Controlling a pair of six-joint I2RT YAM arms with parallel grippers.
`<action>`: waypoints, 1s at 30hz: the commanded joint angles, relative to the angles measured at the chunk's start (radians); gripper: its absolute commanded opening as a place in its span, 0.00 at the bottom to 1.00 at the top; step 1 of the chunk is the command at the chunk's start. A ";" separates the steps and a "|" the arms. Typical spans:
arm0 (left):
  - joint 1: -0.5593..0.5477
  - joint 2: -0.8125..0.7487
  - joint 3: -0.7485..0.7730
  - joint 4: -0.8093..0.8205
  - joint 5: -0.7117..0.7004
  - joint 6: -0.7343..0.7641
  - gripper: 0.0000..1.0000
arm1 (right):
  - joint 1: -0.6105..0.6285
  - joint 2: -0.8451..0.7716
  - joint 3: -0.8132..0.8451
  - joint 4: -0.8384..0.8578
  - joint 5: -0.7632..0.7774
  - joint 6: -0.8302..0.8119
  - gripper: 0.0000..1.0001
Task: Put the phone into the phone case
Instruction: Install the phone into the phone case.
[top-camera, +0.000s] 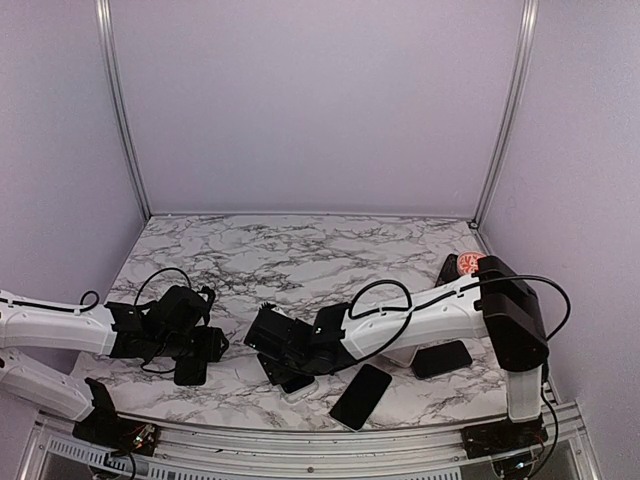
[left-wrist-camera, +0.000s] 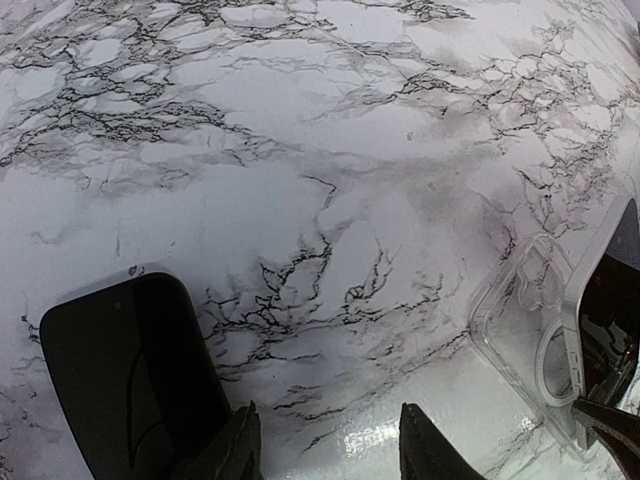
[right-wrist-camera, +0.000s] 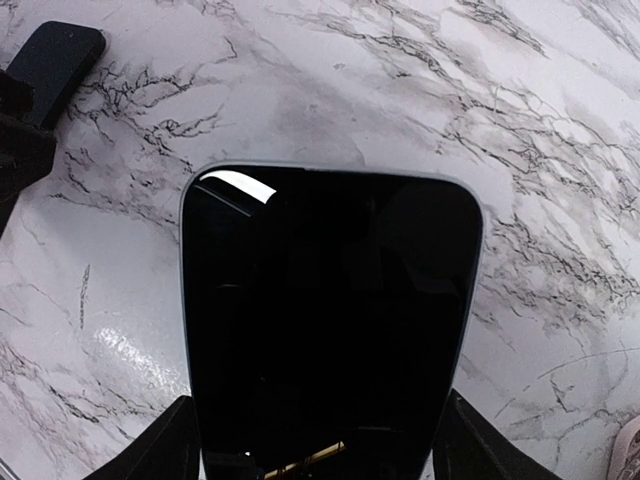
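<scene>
My right gripper (right-wrist-camera: 320, 440) is clamped across the phone (right-wrist-camera: 330, 320), one finger on each long edge. The case (left-wrist-camera: 525, 335) lies right beneath it. The phone leans into the case on one side, tilted, with the two long axes roughly in line. My left gripper (left-wrist-camera: 330, 450) is half spread and holds nothing. It sits left of the case with another phone (left-wrist-camera: 130, 385) beside it. From the right wrist the phone hides the case, so I can't tell whether any corner is seated.
</scene>
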 joint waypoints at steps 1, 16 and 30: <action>0.006 0.014 0.018 0.013 0.007 0.010 0.47 | 0.017 -0.055 -0.026 0.099 0.060 0.033 0.43; 0.007 0.022 0.007 0.019 0.015 0.008 0.47 | 0.014 -0.057 -0.005 0.042 -0.021 0.041 0.43; 0.007 0.041 0.013 0.022 0.038 0.013 0.47 | 0.022 -0.111 0.016 0.038 0.009 -0.049 0.41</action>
